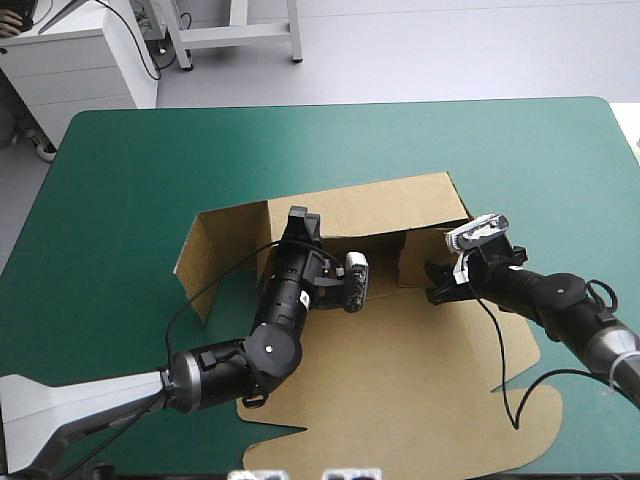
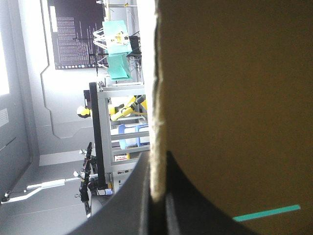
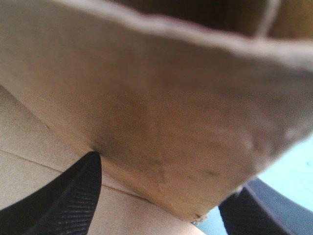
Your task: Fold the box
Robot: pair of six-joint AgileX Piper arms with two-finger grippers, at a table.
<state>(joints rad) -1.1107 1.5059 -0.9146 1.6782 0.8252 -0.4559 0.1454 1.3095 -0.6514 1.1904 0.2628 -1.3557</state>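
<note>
The brown cardboard box [image 1: 400,370] lies mid-table on the teal-green cover [image 1: 120,180], with 2 walls raised. I judge it light and stiff yet easy to crease, so best taken at a wall's edge. My left gripper [image 2: 157,161] pinches the rear wall [image 1: 370,205], and my right gripper [image 1: 437,288] stands open around a short flap [image 1: 415,258], which crowds it.

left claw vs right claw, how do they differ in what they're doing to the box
The left claw is shut on the top edge of the box's back wall; the right claw is open, straddling a short raised flap. The left claw is toward the box's left, the right claw at its right side. Both are black and at raised board.
</note>
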